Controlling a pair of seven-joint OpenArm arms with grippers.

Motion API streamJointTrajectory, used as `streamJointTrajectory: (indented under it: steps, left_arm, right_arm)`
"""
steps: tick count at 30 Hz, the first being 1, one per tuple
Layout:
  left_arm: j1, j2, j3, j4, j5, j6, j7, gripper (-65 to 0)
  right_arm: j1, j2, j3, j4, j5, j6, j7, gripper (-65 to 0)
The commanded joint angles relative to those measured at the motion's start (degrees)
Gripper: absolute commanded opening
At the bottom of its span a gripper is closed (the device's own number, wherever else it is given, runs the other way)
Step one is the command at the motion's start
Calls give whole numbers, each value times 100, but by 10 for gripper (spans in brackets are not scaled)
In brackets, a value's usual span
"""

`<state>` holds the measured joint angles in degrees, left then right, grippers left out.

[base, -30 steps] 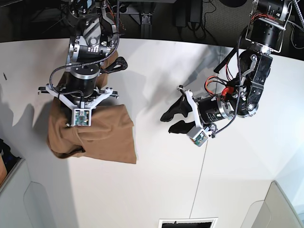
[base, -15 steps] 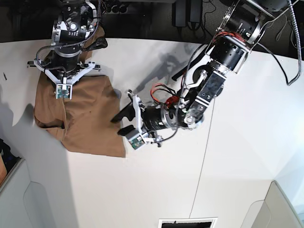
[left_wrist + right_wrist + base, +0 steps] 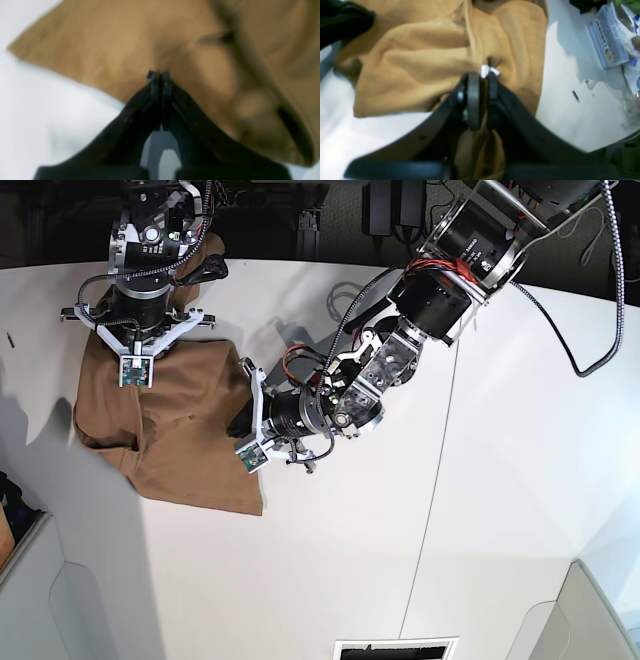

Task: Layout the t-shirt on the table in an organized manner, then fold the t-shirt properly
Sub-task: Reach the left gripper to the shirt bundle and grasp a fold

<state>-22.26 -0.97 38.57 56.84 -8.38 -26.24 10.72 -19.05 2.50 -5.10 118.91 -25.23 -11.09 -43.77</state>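
A wide white table (image 3: 500, 480) with thin dark seams fills the base view, and the tan t-shirt (image 3: 175, 425) lies bunched at its far left, well short of being spread flat. The main change over the last second is on the left arm: it has swung in from the middle of the table and across to the shirt's right edge, and its gripper, which stood open on the way over, has now snapped together. In the left wrist view the left gripper (image 3: 159, 75) shows its jaws pressed tight with the tips at the cloth; whether any fabric is caught between them is too blurred to tell. The right gripper (image 3: 481, 82) stays clamped on a fold of the shirt near the small white label (image 3: 488, 70), at the far edge. With both arms at the cloth, the next move is probably opening the left gripper again and drawing that arm back.
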Motion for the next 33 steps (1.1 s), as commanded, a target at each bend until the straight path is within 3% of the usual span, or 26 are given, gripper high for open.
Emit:
streamJointTrajectory:
  steps: [1,7,12,21,28,30,33]
  left_arm:
    - [-157,48,-22,-50,116,151,-2,-650]
    - [-157,-168,-22,-275,446,208,48,-650]
    - [-170,-791,-22,-275,450,466,42,-650]
    - [-136,-1956,-22,-275,437,463,44,-650]
    - [-140,-2559,-24,-275,166,461,44,-650]
    - [-138,-2621,-24,-273,15,461,72,-650]
    - [-138,-2638,-24,-195,-155,459,260,-650]
  right_arm:
    - [26,0,7,120,-68,-2,157,-650]
    - [28,4,20,120,-170,-2,199,-650]
    - [31,87,212,125,-195,-4,214,-650]
    - [122,448,664,184,76,15,286,-650]
    - [205,448,1259,184,918,553,452,-650]
    - [238,448,1325,184,1191,837,457,-650]
    - [238,446,1325,184,1462,966,479,-650]
